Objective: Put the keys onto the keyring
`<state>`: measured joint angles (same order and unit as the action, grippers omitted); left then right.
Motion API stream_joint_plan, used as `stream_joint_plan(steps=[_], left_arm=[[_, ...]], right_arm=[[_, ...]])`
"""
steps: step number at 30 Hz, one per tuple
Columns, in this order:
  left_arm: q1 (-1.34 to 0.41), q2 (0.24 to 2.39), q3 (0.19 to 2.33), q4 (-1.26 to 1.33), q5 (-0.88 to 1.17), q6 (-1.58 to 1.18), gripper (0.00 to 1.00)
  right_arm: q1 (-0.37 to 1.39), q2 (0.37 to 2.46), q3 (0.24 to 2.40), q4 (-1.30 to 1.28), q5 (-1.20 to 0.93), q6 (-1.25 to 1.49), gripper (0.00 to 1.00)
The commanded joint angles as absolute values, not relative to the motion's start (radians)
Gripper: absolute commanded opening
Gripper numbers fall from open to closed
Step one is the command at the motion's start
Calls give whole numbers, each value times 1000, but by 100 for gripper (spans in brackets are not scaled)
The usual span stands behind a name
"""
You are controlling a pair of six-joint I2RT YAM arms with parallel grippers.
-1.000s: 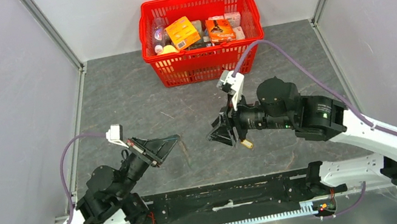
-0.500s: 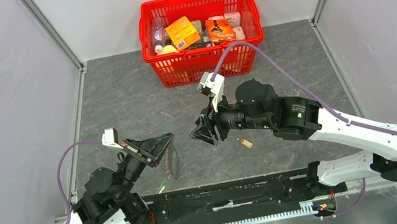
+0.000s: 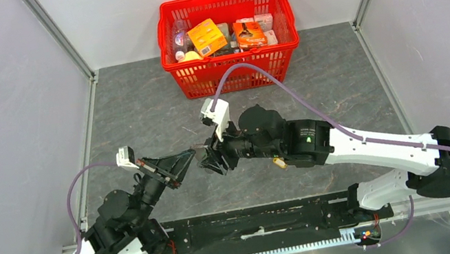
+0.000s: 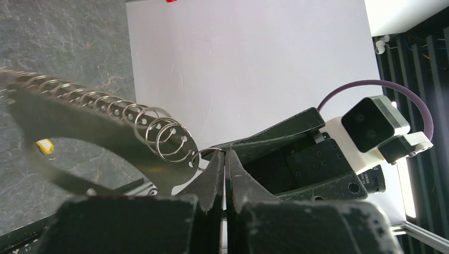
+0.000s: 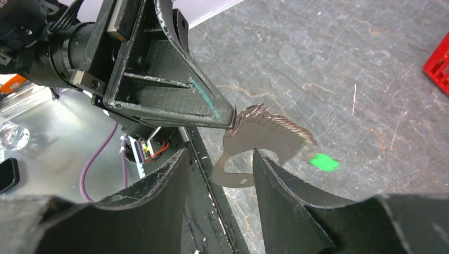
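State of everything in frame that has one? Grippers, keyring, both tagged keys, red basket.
Left gripper: shut on the thin metal keyring with grey woven strap.
Right gripper: open, empty.
Keyring: in the air, hanging from left gripper, green-tagged key on it.
Green-tagged key: in the air, hanging from the keyring.
Yellow-tagged key: loose on the table.
Red plastic basket: upright, filled with packages.

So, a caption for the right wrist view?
Left claw pinches the thin metal keyring with grey strap, near a bright green key tag.
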<state>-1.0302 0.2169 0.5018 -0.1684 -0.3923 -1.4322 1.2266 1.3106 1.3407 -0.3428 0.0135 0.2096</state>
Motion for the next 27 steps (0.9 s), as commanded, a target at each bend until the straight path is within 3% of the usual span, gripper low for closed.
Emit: stream_joint_plan(steps=[1, 9, 27], left_arm=[[-1034, 221, 500, -93, -430, -1483, 2], [-1035, 229, 494, -64, -415, -1496, 2], [-1035, 261, 491, -9, -384, -1508, 2]], right_arm=[[1233, 1297, 1365, -261, 62, 175, 55], [1237, 1319, 1373, -246, 73, 162, 54], [1255, 1333, 1388, -201, 93, 145, 33]])
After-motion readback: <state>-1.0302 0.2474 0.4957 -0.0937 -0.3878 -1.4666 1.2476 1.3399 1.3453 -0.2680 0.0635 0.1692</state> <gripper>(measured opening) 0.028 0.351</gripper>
